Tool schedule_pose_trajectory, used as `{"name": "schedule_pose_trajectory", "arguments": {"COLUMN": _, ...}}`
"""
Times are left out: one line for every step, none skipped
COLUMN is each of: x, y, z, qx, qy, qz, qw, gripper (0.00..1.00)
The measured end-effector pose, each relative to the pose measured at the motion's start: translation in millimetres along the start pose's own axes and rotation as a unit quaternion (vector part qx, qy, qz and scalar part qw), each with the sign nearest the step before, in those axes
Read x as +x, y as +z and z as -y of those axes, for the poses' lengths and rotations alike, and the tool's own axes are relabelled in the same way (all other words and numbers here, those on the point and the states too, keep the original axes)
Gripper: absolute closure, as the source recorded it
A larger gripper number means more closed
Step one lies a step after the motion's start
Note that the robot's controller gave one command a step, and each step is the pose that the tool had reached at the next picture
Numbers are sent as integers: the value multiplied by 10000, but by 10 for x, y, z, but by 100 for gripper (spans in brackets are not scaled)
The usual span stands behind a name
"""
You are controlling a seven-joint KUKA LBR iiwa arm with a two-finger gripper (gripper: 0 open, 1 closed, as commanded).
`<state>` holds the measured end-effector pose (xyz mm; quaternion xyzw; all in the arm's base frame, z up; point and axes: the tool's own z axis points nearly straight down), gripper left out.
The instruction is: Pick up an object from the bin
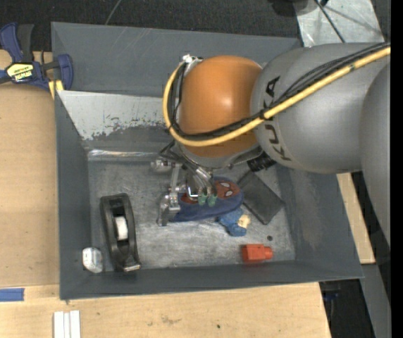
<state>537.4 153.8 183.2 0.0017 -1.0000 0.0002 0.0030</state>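
We see a grey metal bin (71,189) with a few small things lying on its floor, and most of them are well apart from each other.

At the left side of the floor lies a black tape holder (110,224) with a white roll inside it. Just beside its near end, in the left front corner, sits a small white and silver thing (92,260). We cannot tell what it is.

Near the front wall, more to the right, lies a small orange-red block (257,253).

In the middle of the floor lies a soft-looking blue thing (212,211). It is long and a bit bent. It has a red round spot (224,187) on top and a small cream bit (242,222) at its right end. Right next to it, on its right side, lies a flat dark grey slab (263,201), set at a slant.

The big silver arm (321,111) comes in from the right. A round orange cover (212,104) sits on its wrist and hides much of what is below.

The shiny metal jaws hang down under the orange cover, right at the left end of the blue thing in the middle of the bin. They look very close to it or touching it. We cannot tell if the jaws are apart or together, or if they have hold of anything.
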Motion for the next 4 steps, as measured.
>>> {"name": "schedule_pose_trajectory", "arguments": {"x": 308, "y": 995, "z": 952, "qx": -42, "qy": -524, "qz": 129, "qw": 9985, "gripper": 0}}
{"name": "schedule_pose_trajectory", "arguments": {"x": 243, "y": 935, "z": 938, "qx": -42, "qy": -508, "qz": 235, "qw": 9984, "gripper": 100}}
{"name": "schedule_pose_trajectory", "arguments": {"x": 69, "y": -146, "z": 908, "qx": -4, "qy": -458, "qz": 88, "qw": 9989, "gripper": 100}}
{"name": "schedule_pose_trajectory", "arguments": {"x": 37, "y": -376, "z": 826, "qx": -4, "qy": -389, "qz": 62, "qw": 9992, "gripper": 100}}
